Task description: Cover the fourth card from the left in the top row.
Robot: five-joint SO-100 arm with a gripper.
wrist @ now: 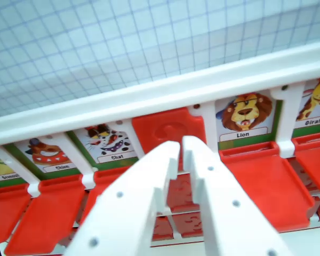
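The gridded counter [96, 48] fills the upper part of the wrist view, and across it runs the long white frame [165, 93] of a card game board, slanting up toward the wrist view's right. Along that frame sits a row of picture cards, each with a red flap hinged below it. Most flaps lie flat and open, so their pictures show: the dog card [45, 154], the cat card [109, 144], the lion card [244, 117] and the giraffe card [317, 104], with a partly cut-off card at the far left edge.

One slot differs — the raised red flap [168, 130] between cat and lion stands upright and hides its picture completely. Counting the visible cards from the wrist view's left, this appears to be the fourth, though the row's true start lies outside the picture and cannot be confirmed.

The end effector [181, 146] sits just in front of that flap, its two white fingers nearly closed with only a thin gap, gripping nothing. Whether the tips touch the flap cannot be told.

Judged from this, the covering looks done — what seems left is to draw the arm away.
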